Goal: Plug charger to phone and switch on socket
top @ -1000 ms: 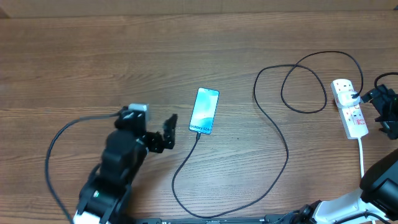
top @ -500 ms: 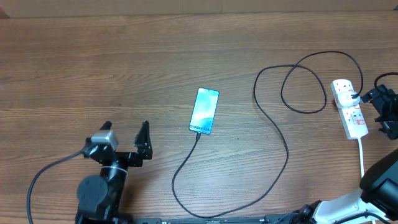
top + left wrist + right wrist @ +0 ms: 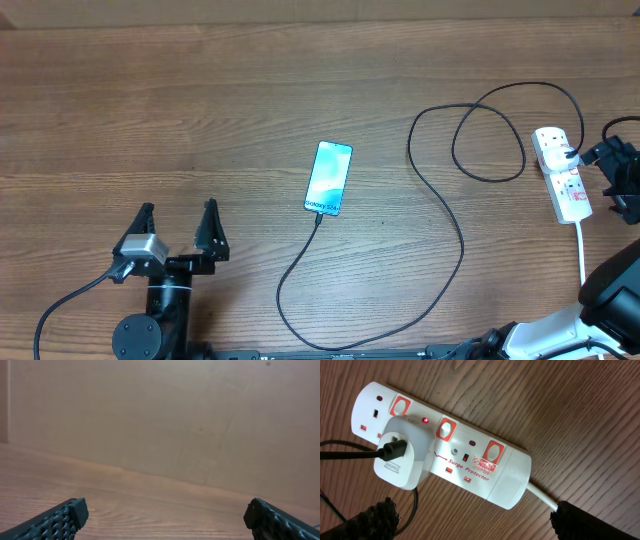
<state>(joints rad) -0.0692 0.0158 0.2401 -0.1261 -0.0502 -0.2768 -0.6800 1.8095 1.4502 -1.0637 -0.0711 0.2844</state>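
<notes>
The phone lies face up mid-table, its screen lit. The black charger cable meets the phone's near edge, curls across the table and ends at a white adapter seated in the socket. The white socket strip carries red switches, and a small red light glows above the adapter. My right gripper hovers open just over the strip, seen at the right edge as right gripper. My left gripper stands open and empty at the near left, well away from the phone; left gripper faces the plain wall beyond the table.
The strip's white cord runs toward the near right edge. A plain wall stands beyond the table's far edge. The right arm's base fills the near right corner.
My left arm has pulled back from beside the phone toward the near left, its gripper staying open. The right arm, phone and cable have not moved.
</notes>
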